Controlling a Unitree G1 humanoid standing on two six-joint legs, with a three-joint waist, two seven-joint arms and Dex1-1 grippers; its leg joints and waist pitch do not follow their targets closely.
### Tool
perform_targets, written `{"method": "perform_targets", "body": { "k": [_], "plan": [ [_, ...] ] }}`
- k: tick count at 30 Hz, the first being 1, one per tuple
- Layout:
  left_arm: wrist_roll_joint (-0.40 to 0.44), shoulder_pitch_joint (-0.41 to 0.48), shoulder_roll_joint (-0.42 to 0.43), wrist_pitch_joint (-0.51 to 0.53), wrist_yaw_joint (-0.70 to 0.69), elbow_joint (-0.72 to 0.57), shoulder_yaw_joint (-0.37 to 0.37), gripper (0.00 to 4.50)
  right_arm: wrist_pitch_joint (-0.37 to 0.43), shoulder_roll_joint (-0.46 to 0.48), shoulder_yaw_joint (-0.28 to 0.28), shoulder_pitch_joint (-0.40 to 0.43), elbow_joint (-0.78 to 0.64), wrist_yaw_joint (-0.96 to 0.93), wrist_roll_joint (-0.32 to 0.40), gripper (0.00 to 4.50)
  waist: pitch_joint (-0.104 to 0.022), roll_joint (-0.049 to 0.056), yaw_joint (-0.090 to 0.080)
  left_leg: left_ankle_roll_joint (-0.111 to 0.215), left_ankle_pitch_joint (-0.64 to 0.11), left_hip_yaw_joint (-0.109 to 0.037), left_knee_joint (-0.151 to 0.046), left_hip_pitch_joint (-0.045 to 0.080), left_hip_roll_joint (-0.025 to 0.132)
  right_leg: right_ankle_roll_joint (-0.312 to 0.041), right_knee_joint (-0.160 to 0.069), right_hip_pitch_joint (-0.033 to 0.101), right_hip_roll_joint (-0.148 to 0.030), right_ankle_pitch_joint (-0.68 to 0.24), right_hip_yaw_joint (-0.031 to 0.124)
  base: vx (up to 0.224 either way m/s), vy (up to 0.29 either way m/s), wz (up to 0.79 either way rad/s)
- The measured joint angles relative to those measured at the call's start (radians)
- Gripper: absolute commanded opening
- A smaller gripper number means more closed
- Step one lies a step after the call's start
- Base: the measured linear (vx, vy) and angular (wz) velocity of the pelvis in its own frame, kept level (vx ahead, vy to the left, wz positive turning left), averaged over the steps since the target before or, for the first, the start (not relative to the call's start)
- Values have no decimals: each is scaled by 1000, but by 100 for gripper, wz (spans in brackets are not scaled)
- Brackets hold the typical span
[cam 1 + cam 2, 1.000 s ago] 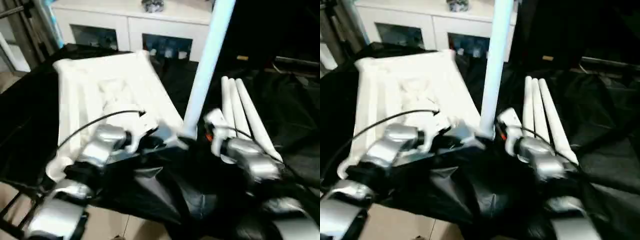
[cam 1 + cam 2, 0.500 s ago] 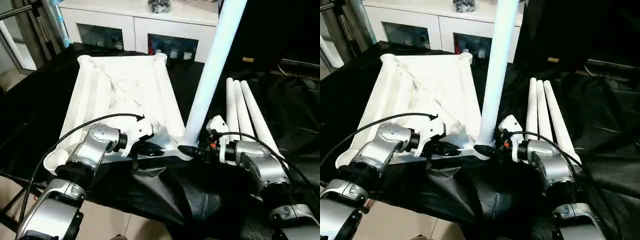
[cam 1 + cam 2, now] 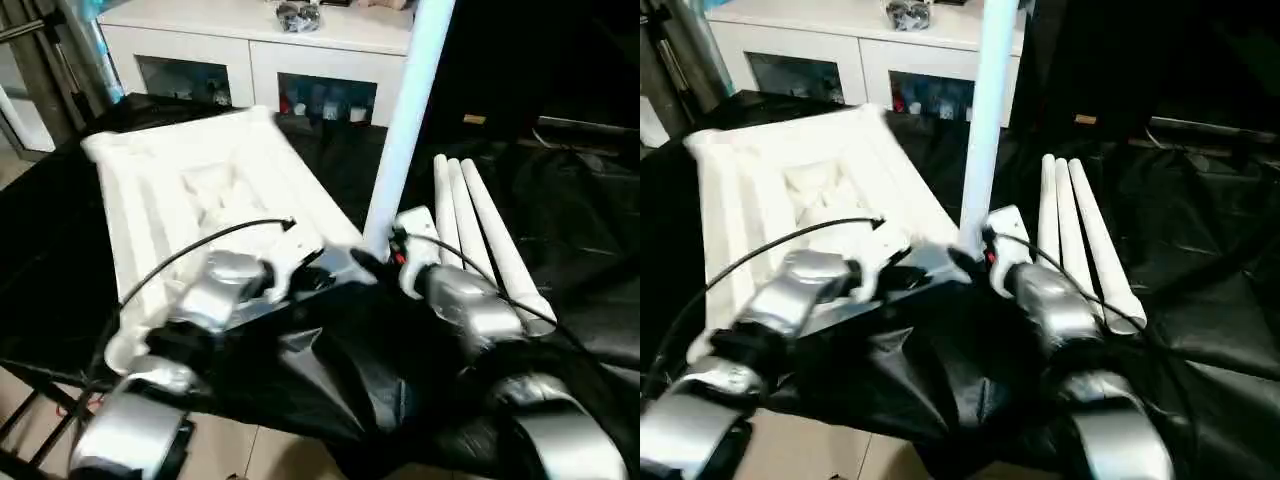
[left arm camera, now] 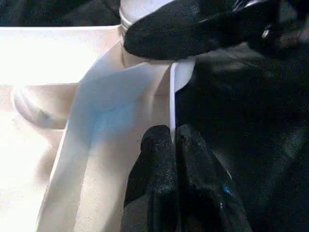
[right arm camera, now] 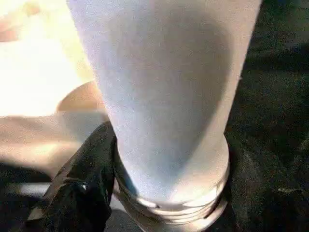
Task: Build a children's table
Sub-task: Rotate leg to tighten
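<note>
My left gripper [image 4: 173, 140] is pinched shut on the thin edge wall of the tabletop [image 3: 190, 190], the two black fingers [image 4: 154, 159] pressed together with the white rim between their tips. The grip sits on the near edge of the tabletop, just beside the corner socket [image 4: 145, 9] that takes the standing leg.

My right gripper [image 3: 372, 262] holds the base of the upright leg [image 3: 405, 120]. In the right wrist view the leg [image 5: 164, 96] stands between my jaws, which are spread to its width, with one black finger [image 5: 89, 179] lying against its ringed lower end. The leg rises from the corner socket straight ahead of these jaws and runs up out of the top of the head views.

The tabletop lies underside up on the black cloth [image 3: 340, 380], ribs showing, extending away from my left jaws toward the white cabinet [image 3: 250, 50] at the back. It looks tilted rather than flat, though how far I cannot tell.

Three loose legs [image 3: 475, 235] lie side by side on the cloth just beyond my right forearm, touching one another, their narrow ends pointing away from me. They are apart from the tabletop, with the upright leg between.
</note>
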Motion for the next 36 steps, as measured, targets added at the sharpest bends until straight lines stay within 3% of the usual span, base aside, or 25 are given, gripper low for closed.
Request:
{"method": "perform_targets", "body": {
  "k": [1, 5, 7, 18, 26, 32, 33, 36],
  "plan": [
    [1, 0, -6, 9, 16, -1, 1, 0, -23, 14, -4, -18, 31, -33, -5, 334, -1, 1, 0, 0, 0, 0, 0, 0, 0, -1, 0, 0, 0, 1, 0, 0, 0, 0],
    [10, -2, -18, 13, 32, -8, -1, 0, -59, 21, -5, -41, 80, -59, -23, 354, -1, 1, 3, 0, 0, 0, -3, -1, 0, -1, -1, -1, 0, 0, 0, 0, 0, 0],
    [11, -2, -16, 13, 28, -10, -2, 0, -81, 19, -3, -45, 94, -56, -36, 390, -1, 1, 4, 0, 0, 0, -3, -2, 0, -1, -1, -2, 0, 0, 0, 0, 0, 0],
    [-7, 12, 51, -28, -97, -32, -20, 0, -145, -70, 34, 48, 3, 242, -23, 390, 1, -1, 10, 2, -1, 0, -3, -4, 0, -1, -1, -4, 0, 0, -1, 0, 0, 0],
    [-36, 31, 140, -80, -287, -55, -43, 0, -116, -158, 76, 137, -131, 519, 30, 390, 3, -3, 16, 2, -1, 0, -3, -5, 0, -1, -1, -5, 0, 0, -1, 0, 0, 0],
    [-46, 35, 169, -99, -394, -67, -65, 0, -97, -177, 115, 144, -174, 620, 35, 390, 3, -2, 28, 2, -1, 0, -2, -7, 0, -1, -1, -5, 0, 0, -1, 0, 0, 0],
    [-46, 36, 169, -101, -403, -69, -68, 0, -92, -177, 118, 144, -179, 628, 35, 363, 3, -2, 32, 2, -1, 0, -2, -7, 0, -1, -1, -5, 0, 0, -1, 0, 0, 0],
    [-46, 37, 176, -107, -418, -70, -72, 0, -80, -182, 121, 147, -188, 644, 37, 355, 3, -2, 39, 2, -1, 0, -2, -7, 0, -1, -1, -6, 0, 0, -1, 0, 0, 0]
  ]
}}
